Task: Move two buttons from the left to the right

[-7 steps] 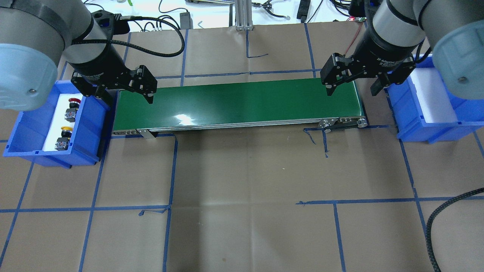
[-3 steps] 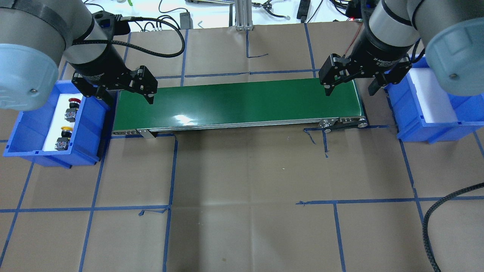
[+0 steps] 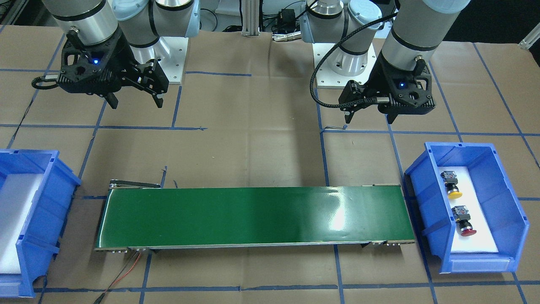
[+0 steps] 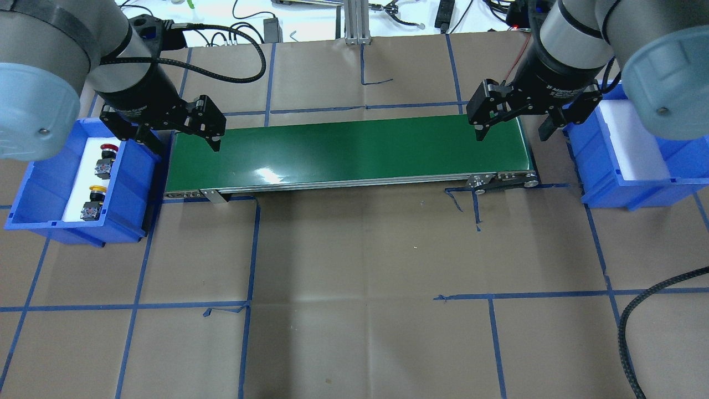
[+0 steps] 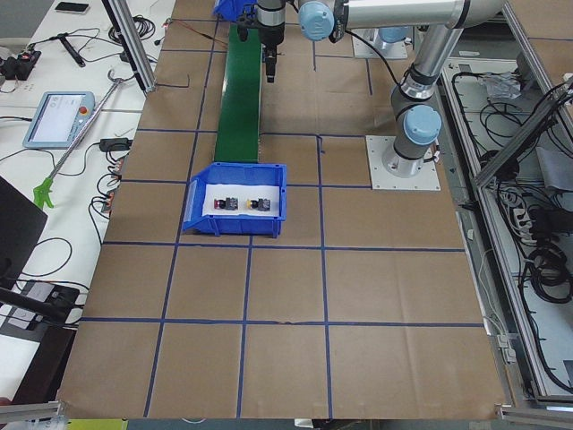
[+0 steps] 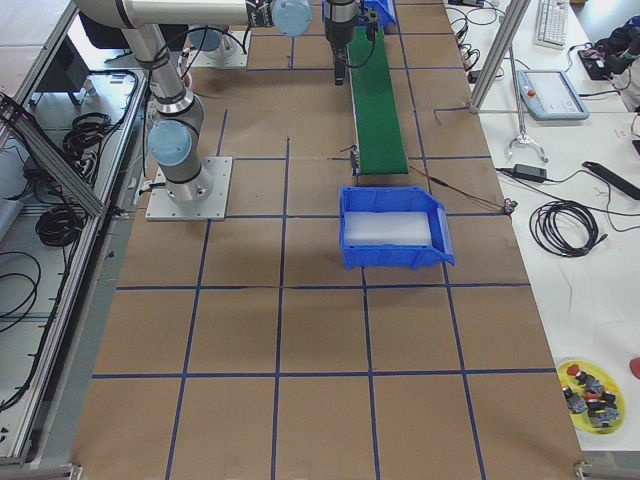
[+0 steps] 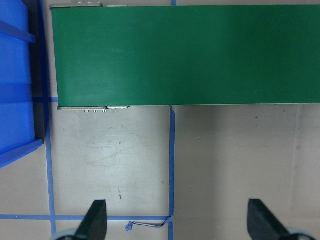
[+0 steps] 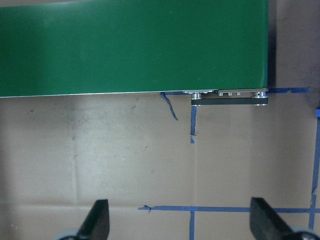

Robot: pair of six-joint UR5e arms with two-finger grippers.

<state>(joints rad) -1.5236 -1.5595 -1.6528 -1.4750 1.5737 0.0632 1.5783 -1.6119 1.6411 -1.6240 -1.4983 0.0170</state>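
The red-capped button [image 4: 105, 157] and the yellow-capped button [image 4: 93, 201] lie on white foam in the blue bin [image 4: 130, 183] at the belt's left end. They also show in the front view, red [image 3: 464, 223] and yellow [image 3: 451, 185]. My left gripper [image 4: 185, 145] hangs open and empty, high over the green conveyor belt's [image 4: 354, 149] left end, beside that bin. Its fingertips [image 7: 95, 222] frame bare table. My right gripper [image 4: 513, 135] hangs open and empty over the belt's right end; it also shows in the front view [image 3: 137, 103].
A second blue bin [image 4: 609, 177] with only white foam stands off the belt's right end. Brown paper with blue tape lines covers the table. A black cable [image 4: 637, 316] loops at the near right. Cables and tools lie beyond the far edge.
My left gripper has shifted slightly left, toward the bin with the buttons. My right gripper has shifted slightly left. Both stay open. The buttons have not moved.
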